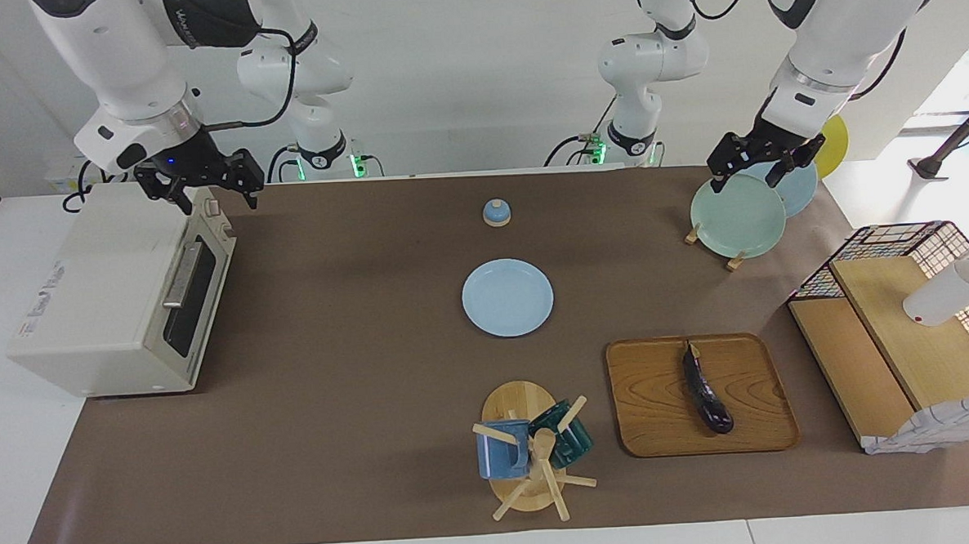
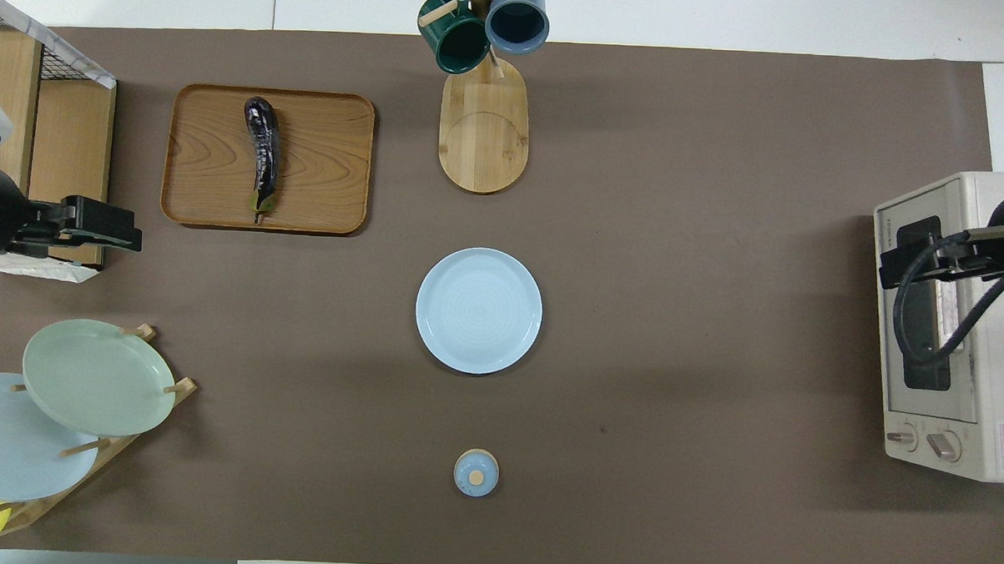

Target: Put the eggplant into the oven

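Observation:
The dark purple eggplant lies on a wooden tray toward the left arm's end of the table; it also shows in the overhead view on the tray. The cream-white oven stands at the right arm's end with its door shut, and it shows in the overhead view. My right gripper hangs open and empty over the oven's top front edge. My left gripper hangs open and empty by the plate rack, apart from the eggplant.
A light blue plate lies mid-table, with a small blue lid nearer the robots. A mug tree with two mugs stands beside the tray. A plate rack and a wire-and-wood shelf stand at the left arm's end.

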Controlling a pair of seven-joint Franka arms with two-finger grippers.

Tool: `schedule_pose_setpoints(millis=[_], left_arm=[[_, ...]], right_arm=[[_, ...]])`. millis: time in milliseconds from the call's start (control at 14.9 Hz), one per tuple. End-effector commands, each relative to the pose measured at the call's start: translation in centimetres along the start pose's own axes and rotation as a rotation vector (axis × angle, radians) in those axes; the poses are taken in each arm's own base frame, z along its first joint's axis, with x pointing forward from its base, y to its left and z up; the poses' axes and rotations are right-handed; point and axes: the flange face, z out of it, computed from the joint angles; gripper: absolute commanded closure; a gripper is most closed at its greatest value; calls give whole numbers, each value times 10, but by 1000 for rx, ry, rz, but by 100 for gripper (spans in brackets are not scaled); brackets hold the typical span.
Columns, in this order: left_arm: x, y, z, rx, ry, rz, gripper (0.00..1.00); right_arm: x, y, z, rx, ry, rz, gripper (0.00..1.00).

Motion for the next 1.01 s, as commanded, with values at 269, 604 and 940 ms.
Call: schedule_pose_setpoints(millis=[269, 604, 940], left_arm=[[87, 0, 99, -22, -20, -8, 0], [142, -2, 220, -42, 6, -1, 0], [168, 16, 278, -17, 31, 105, 0]], right_arm=[[-23, 56, 63, 19, 85, -225, 100], [-20, 60, 95, -34, 54, -21, 100], [-11, 72, 126, -191, -4, 8, 100]])
